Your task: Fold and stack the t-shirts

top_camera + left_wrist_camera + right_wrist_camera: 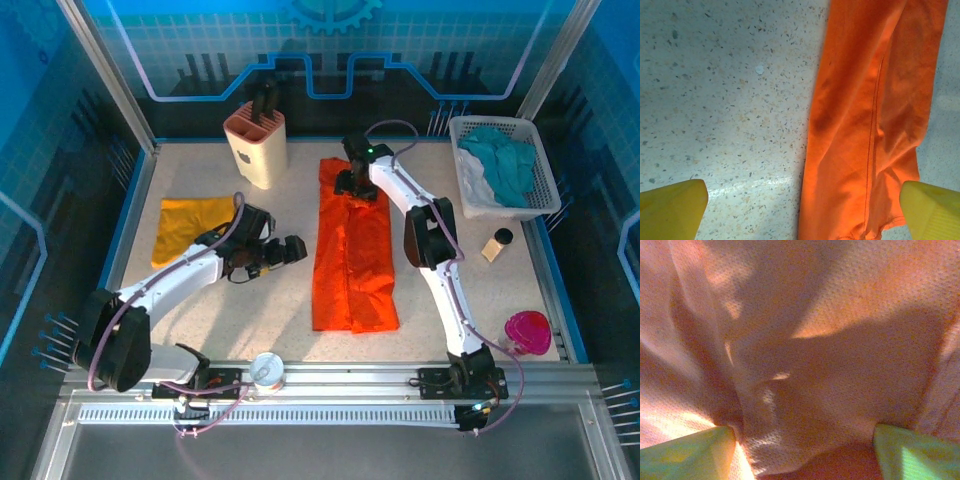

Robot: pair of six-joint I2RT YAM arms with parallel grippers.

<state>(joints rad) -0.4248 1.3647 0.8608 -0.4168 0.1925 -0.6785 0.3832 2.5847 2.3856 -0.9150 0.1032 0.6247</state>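
Note:
The bright orange-red t-shirt (354, 255) lies as a long narrow strip down the middle of the table. My right gripper (357, 184) presses down on its far end. Its jaws stand wide apart, with bunched orange cloth (815, 390) between the green fingertips (695, 452); the right gripper (805, 452) is open. The mustard-yellow t-shirt (190, 226) lies folded at the left. My left gripper (296, 249) hovers open just left of the orange shirt's left edge (865, 140). Bare table and cloth show between the yellow fingertips (672, 210) of this left gripper (802, 205).
A beige knife block (257, 146) stands at the back left. A white basket (536, 170) at the back right holds teal and white cloths. A small brown bottle (496, 244), a pink object (528, 332) and a can (268, 370) sit near the right and front edges.

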